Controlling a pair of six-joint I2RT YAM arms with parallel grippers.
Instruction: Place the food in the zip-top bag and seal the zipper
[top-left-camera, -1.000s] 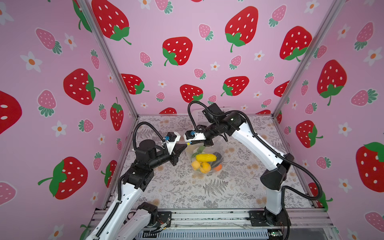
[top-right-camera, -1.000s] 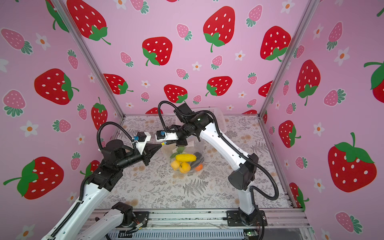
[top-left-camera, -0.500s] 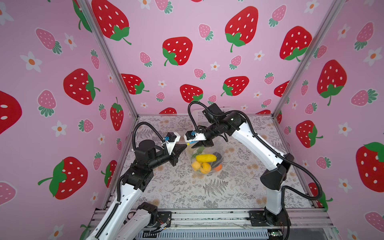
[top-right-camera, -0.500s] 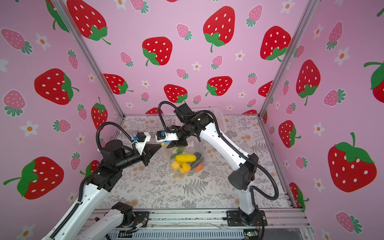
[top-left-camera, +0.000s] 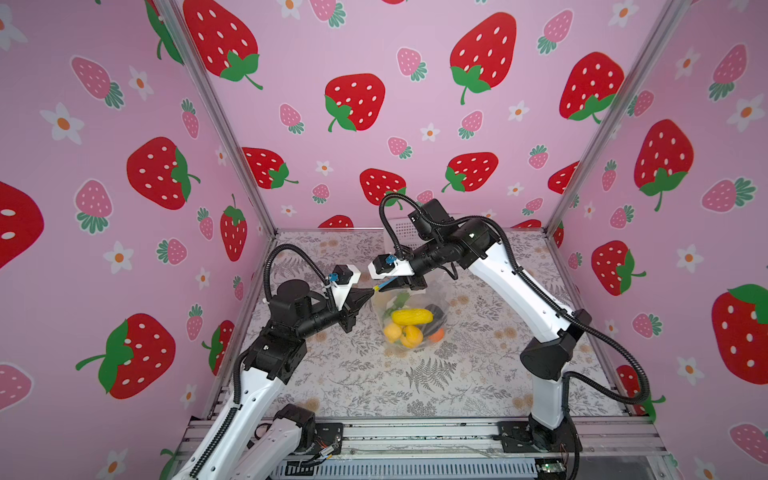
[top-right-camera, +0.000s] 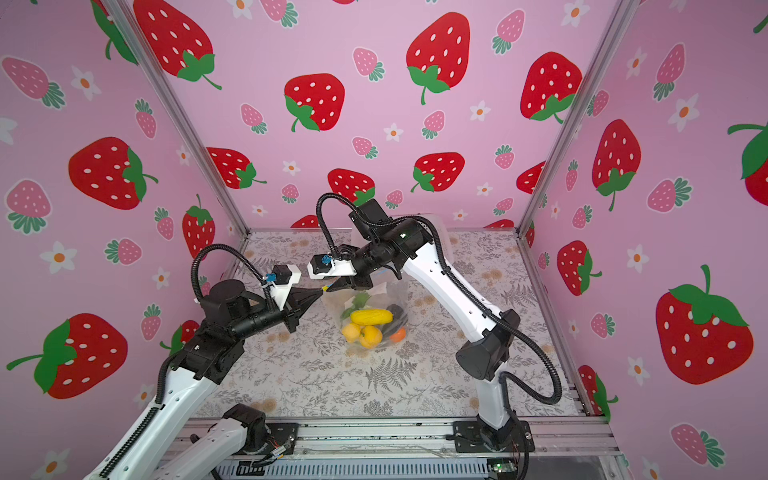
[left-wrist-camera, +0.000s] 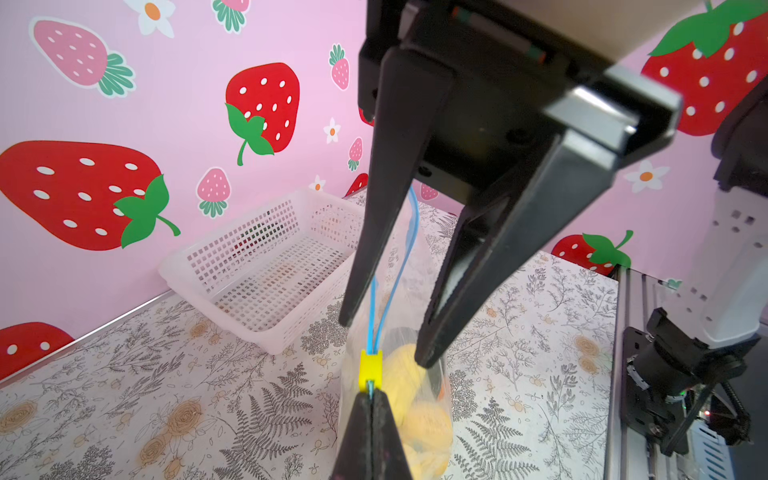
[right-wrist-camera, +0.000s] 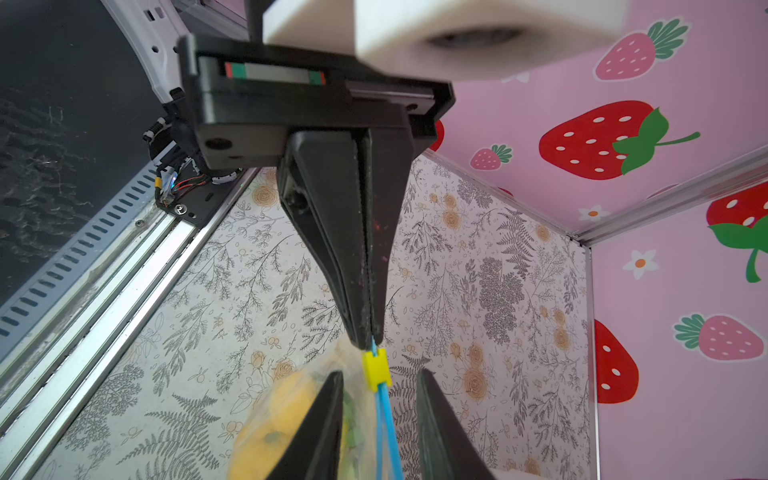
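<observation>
**Right pincer lets go; the mouth is not yet shut**

My right pincer (left-wrist-camera: 384, 341) has just opened. A second ago it was closed at the top edge of the zip-top bag (top-left-camera: 436, 297). Now its two fingers stand apart, one on each side of the zipper (left-wrist-camera: 372, 307), touching nothing that I can make out. The yellow tab (right-wrist-camera: 376, 370) sits right between the fingertips.

My left pincer (left-wrist-camera: 370, 395) has not changed. It is together and clamped on the left end of the zipper, just beside the tab, and it holds that corner up off the desk (top-left-camera: 415, 386).

The bag stands in the middle of the desk between my two arms. Its top edge runs from my left pincer toward the right and far side. The food (top-left-camera: 411, 316) is inside it, with yellow, orange and dark pieces and a green leaf heaped at the bottom. In the left wrist view I see no food left in the white basket (left-wrist-camera: 249, 237) at the far side.

I judge that loading is done and only the seal remains. Past the tab the two blue tracks run close together with a narrow gap between them, so the mouth is not yet shut. Opening my right pincer looks like a fresh try at the tab. It should close squarely on the tab and draw it along the strip while my left pincer keeps the end taut. If it nips only film, the tab will stay put.
</observation>
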